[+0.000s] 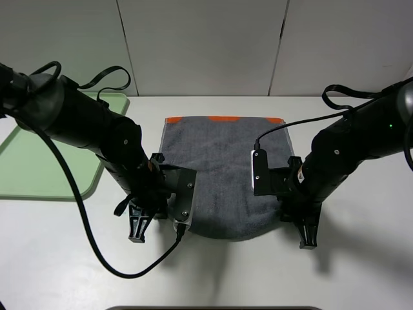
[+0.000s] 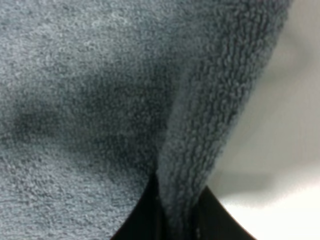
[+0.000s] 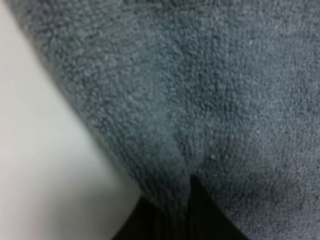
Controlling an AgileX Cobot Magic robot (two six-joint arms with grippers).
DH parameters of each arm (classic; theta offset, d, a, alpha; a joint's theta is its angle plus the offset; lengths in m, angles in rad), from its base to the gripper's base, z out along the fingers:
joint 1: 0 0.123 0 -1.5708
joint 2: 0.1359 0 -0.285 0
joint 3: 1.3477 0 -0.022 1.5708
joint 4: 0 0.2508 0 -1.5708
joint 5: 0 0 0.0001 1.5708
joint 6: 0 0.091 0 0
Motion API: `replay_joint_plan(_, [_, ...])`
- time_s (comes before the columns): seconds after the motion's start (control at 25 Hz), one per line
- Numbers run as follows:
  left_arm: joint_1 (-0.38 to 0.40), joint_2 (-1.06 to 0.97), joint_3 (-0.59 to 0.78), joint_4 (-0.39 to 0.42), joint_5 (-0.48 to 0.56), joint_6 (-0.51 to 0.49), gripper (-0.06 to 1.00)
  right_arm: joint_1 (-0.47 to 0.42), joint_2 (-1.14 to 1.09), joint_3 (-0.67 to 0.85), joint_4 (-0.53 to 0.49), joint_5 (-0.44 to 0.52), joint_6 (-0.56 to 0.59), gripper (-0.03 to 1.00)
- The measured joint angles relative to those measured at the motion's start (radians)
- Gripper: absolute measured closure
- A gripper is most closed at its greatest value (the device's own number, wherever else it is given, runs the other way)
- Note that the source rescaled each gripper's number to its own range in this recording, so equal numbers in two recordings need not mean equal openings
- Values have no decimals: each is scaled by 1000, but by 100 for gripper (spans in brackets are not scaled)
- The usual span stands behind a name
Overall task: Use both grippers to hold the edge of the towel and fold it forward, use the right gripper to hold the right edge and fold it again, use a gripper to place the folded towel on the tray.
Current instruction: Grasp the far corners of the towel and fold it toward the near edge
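Observation:
The grey towel (image 1: 219,161) with an orange far edge lies on the white table. My left gripper (image 1: 171,223) is shut on its near left corner and my right gripper (image 1: 288,217) on its near right corner. The near edge is lifted and sags between them. In the left wrist view the towel (image 2: 100,100) is pinched as a fold between the black fingers (image 2: 145,220). In the right wrist view the towel (image 3: 210,75) is pinched the same way between the fingers (image 3: 142,222). The green tray (image 1: 39,161) sits at the left.
The white table (image 1: 361,258) runs to a white wall at the back. A black cable (image 1: 97,245) loops over the table under the left arm. A dark edge (image 1: 213,308) shows at the bottom.

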Motion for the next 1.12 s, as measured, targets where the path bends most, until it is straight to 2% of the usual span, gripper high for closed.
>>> replay_joint_plan(0.76, [0, 0, 0, 0, 1, 0, 94, 0, 0, 0, 0, 8, 0, 97])
replay_joint_plan(1.12, [0, -5, -2, -2, 89, 0, 94, 3, -17, -3, 0, 69, 1, 97])
